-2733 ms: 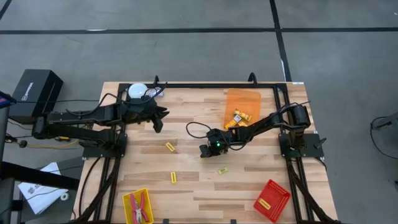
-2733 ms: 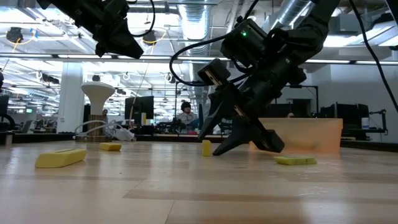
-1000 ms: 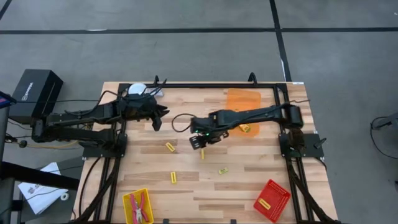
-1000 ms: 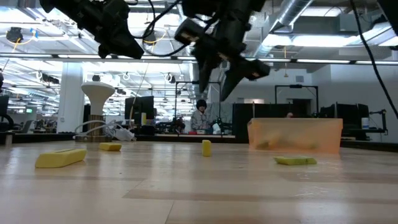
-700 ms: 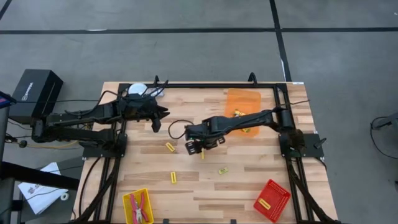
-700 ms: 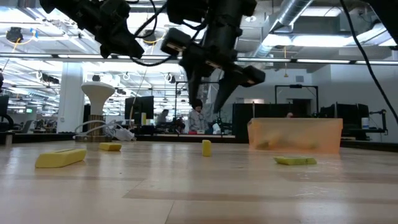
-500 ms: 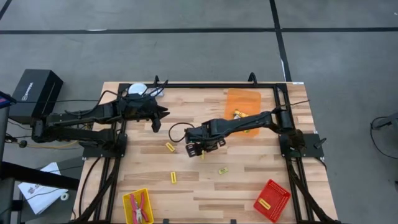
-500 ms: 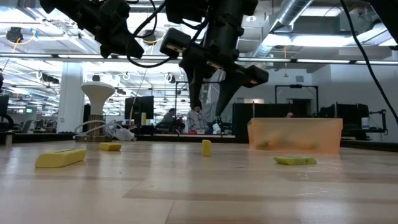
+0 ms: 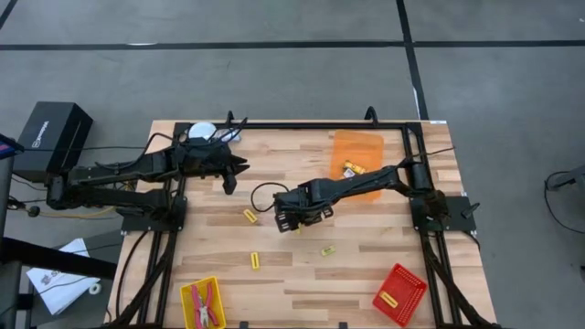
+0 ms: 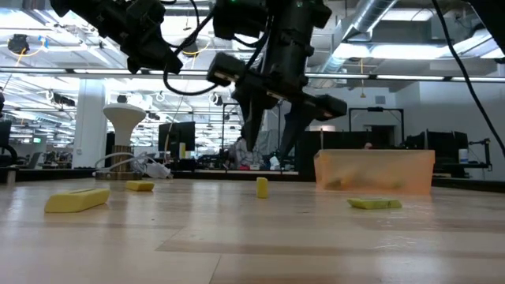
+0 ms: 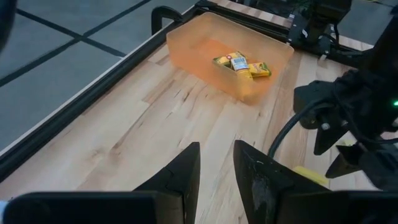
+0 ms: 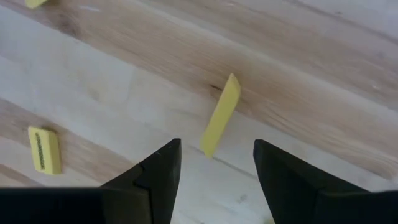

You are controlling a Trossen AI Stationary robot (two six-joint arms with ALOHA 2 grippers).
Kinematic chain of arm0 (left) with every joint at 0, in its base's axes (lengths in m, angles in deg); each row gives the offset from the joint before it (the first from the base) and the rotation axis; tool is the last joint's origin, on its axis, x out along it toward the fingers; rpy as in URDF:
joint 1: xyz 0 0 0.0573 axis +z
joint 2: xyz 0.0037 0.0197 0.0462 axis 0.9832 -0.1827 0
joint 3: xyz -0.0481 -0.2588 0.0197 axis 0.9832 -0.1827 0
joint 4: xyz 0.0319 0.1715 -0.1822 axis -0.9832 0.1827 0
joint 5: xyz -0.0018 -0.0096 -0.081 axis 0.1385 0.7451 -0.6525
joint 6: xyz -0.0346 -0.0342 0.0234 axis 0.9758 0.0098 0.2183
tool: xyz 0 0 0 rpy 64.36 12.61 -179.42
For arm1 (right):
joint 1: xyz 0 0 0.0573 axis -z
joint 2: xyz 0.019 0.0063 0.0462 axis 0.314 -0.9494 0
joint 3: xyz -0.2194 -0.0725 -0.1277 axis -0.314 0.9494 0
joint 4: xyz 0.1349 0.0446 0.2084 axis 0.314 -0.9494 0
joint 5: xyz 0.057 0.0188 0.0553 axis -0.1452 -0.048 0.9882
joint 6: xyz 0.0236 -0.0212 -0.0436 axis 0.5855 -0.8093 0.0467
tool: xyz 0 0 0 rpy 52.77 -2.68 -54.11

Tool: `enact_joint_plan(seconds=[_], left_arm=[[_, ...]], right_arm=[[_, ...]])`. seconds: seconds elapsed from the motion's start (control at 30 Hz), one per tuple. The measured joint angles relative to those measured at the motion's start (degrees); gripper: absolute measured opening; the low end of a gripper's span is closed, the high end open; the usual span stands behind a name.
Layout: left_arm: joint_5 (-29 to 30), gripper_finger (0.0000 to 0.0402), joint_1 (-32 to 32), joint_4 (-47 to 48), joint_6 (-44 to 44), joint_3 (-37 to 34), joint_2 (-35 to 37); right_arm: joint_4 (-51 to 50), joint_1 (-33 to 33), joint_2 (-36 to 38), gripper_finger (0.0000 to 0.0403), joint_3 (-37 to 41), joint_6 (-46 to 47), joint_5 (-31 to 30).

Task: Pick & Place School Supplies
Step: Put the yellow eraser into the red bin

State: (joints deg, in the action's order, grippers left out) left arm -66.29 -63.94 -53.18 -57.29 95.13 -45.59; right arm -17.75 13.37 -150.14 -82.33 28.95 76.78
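Since a moment ago we have raised our right gripper point(image 9: 294, 222) a little to hover, fingers spread empty, over the upright small yellow block point(image 12: 220, 115) mid-bench, while our left gripper point(image 9: 230, 174), nearly closed, waits near the white cup point(image 9: 203, 133).

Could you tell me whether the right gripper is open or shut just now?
Open. The right gripper hangs above a yellow block, its fingers spread, with nothing between them.

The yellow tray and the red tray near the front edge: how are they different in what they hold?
The yellow tray holds red-handled pliers; the red tray holds one yellow block. The yellow tray sits on the left arm's side, the red on the right arm's. Both are small and rectangular.
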Motion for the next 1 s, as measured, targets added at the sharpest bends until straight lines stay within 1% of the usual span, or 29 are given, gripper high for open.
enact_joint_plan(seconds=[0.13, 0.23, 0.43, 0.6, 0.77, 0.93, 1.0], left_arm=[[-0.4, 0.0092, 0.0, 0.0, 0.0, 0.0, 0.0], [-1.4, 0.0092, 0.0, 0.0, 0.0, 0.0, 0.0], [-1.4, 0.0092, 0.0, 0.0, 0.0, 0.0, 0.0], [-1.4, 0.0092, 0.0, 0.1, 0.0, 0.0, 0.0], [-1.4, 0.0092, 0.0, 0.2, -1.2, 0.0, 0.0], [-1.4, 0.0092, 0.0, 0.4, -1.3, 0.0, 0.0], [-1.4, 0.0092, 0.0, 0.5, -1.3, 0.0, 0.0]], right_arm=[[2.6, -0.2, 0.0, 0.0192, 1.0, 0.2, 0.2], [2.5, -0.2, 0.0, 0.0192, 1.2, 0.2, 0.3], [2.9, -0.2, 0.0, 0.0192, 1.5, 0.2, 0.3], [6.3, 0.0, 0.0, 0.0192, 5.2, 2.4, 1.8], [10.0, -0.1, 0.0, 0.0191, 7.6, 3.4, 1.8], [13.4, 0.1, 0.0, 0.0182, 9.8, 4.4, 3.1], [16.3, 0.0, 0.0, 0.0177, 10.9, 5.1, 3.2]])
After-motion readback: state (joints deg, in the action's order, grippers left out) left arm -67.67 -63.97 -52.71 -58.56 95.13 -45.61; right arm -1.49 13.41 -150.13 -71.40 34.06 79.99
